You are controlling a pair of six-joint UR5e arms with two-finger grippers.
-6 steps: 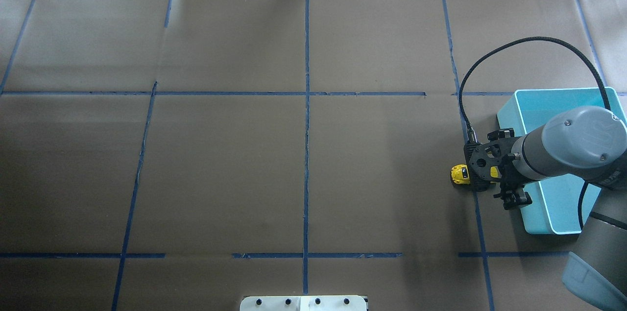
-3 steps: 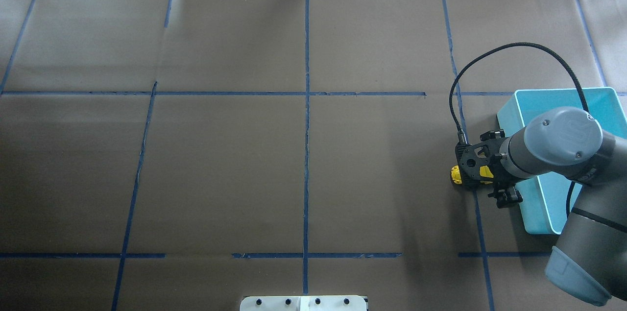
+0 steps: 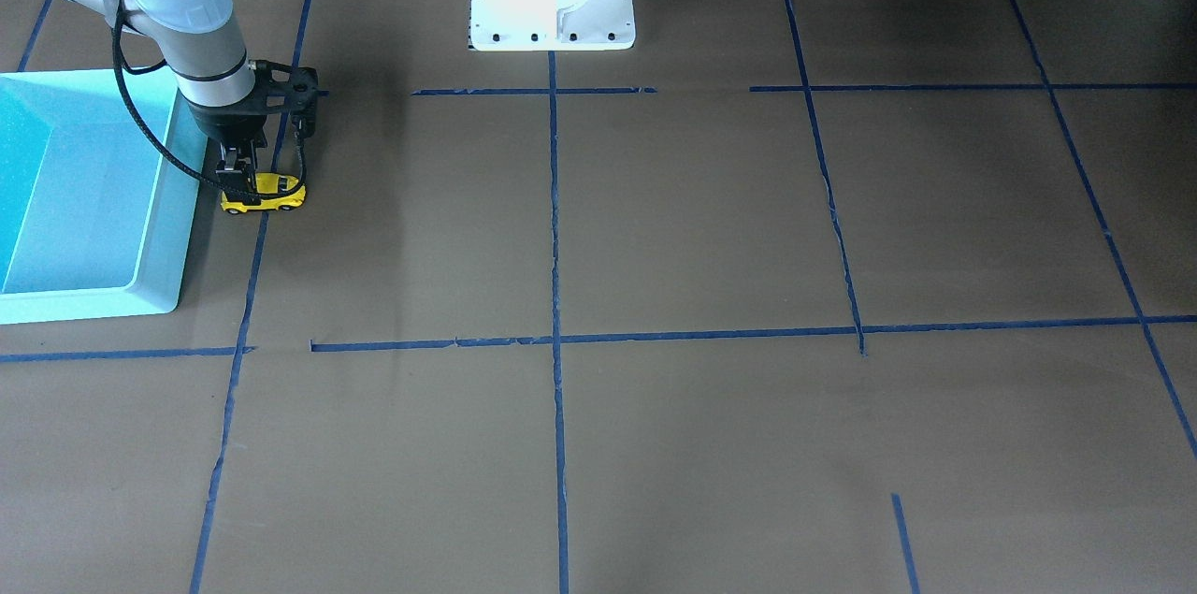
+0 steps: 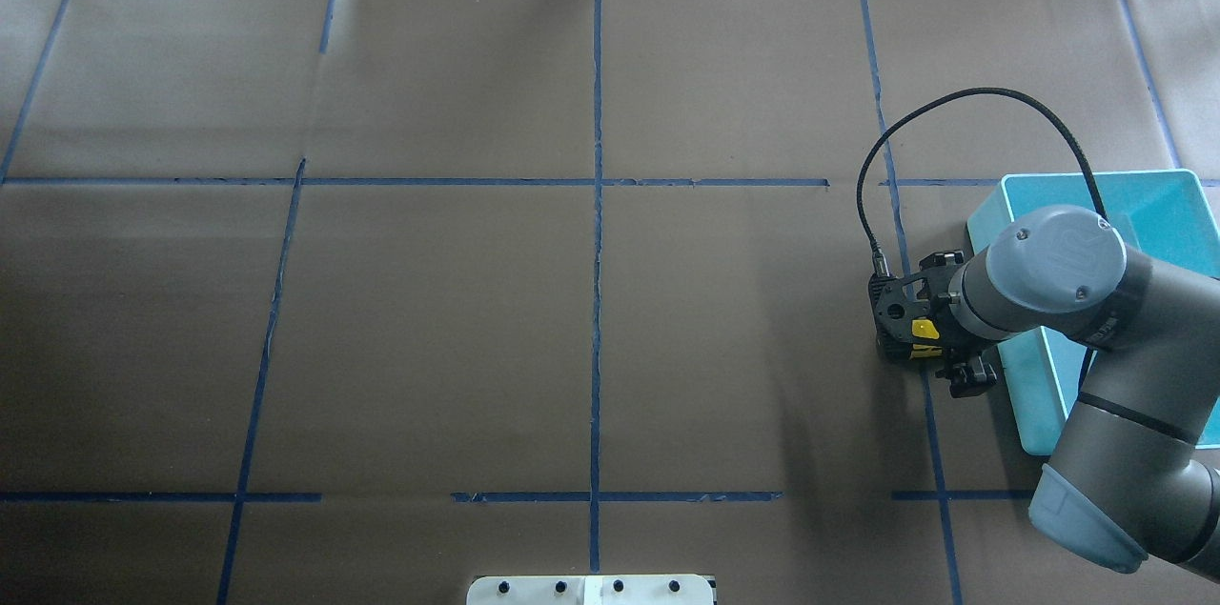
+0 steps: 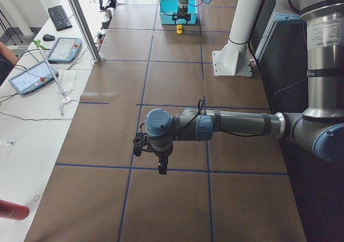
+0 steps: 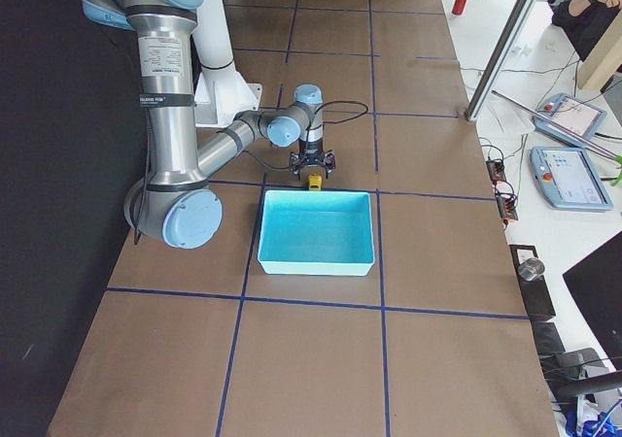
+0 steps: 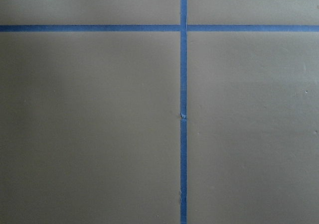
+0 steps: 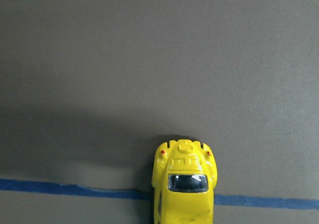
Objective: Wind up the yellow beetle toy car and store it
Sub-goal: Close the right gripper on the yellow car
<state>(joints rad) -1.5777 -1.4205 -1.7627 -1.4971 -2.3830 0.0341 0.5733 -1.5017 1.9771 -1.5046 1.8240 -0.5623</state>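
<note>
Exterior front-facing: yellow beetle toy car (image 3: 266, 194) sits wheels-down on the brown table (image 3: 655, 229) at about 10 o'clock in frame. It is just beside the teal bin (image 3: 161, 229), which lies at the car's 9 o'clock. Right gripper (image 3: 237, 185) points straight down over the car's bin-side end, fingers still above it. The jaws are open, not pinching it. Right wrist cam: car at the 6 o'clock edge, straddling a blue tape line (image 8: 60, 187). Left gripper (image 5: 161, 168) hangs over the table, well apart from the car, seen only from the side, so jaw state can't be told.
</note>
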